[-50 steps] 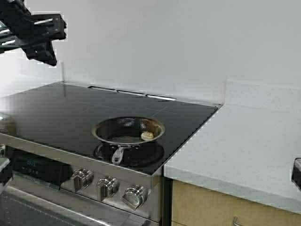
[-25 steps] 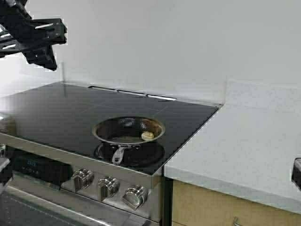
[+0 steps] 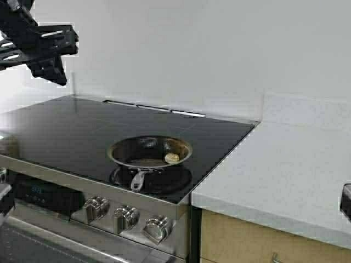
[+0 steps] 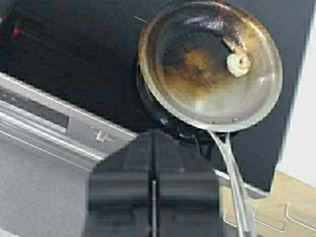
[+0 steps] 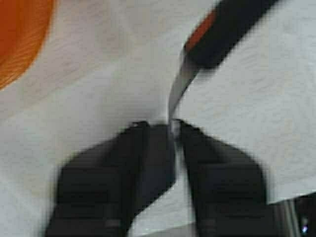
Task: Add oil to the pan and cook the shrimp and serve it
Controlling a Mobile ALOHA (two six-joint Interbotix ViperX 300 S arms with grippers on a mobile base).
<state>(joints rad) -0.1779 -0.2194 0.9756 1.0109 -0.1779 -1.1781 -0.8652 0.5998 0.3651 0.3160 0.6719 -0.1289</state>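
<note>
The shrimp (image 4: 238, 63), small, soft and likely slick, is seen in the pan (image 4: 210, 64) well below the raised left end effector (image 4: 153, 185), whose fingers are pressed together empty, so lifting from underneath is judged safer than pinching.

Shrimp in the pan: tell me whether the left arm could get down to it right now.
Probably yes. The shrimp lies uncovered in the open pan, and the left claw, shut and empty, hangs above with nothing between.

Right hand (image 3: 345, 201) cut by frame edge; orange bowl (image 5: 19, 39) cropped, blurred.
</note>
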